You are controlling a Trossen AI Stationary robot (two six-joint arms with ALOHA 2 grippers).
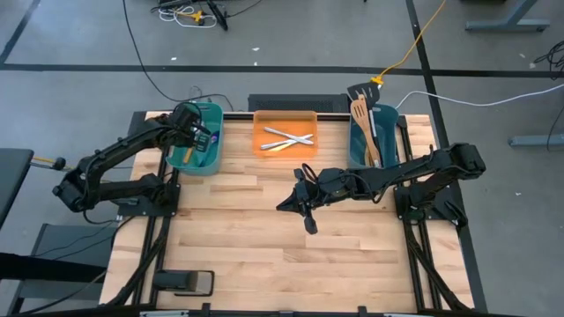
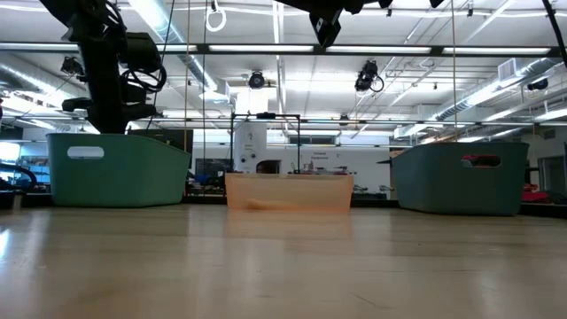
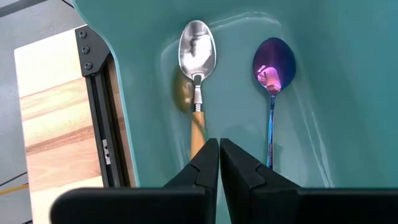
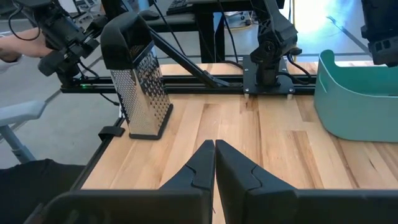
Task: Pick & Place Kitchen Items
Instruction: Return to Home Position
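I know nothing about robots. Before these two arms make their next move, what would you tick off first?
1. Left pincer empty: ok, shut on nothing, over the left tub.
2. Right pincer empty: ok, shut on nothing, over the table.
3. Spoons inside the left tub: ok, the silver-bowled spoon and the purple spoon lie on its floor.
4. Orange tray holds its load: ok, silver cutlery lies within its walls.
5. Loose utensils on the table: ok, none seen from above; a grater stands near one corner.
6. Left pincer clear of the tub's walls: cannot tell.
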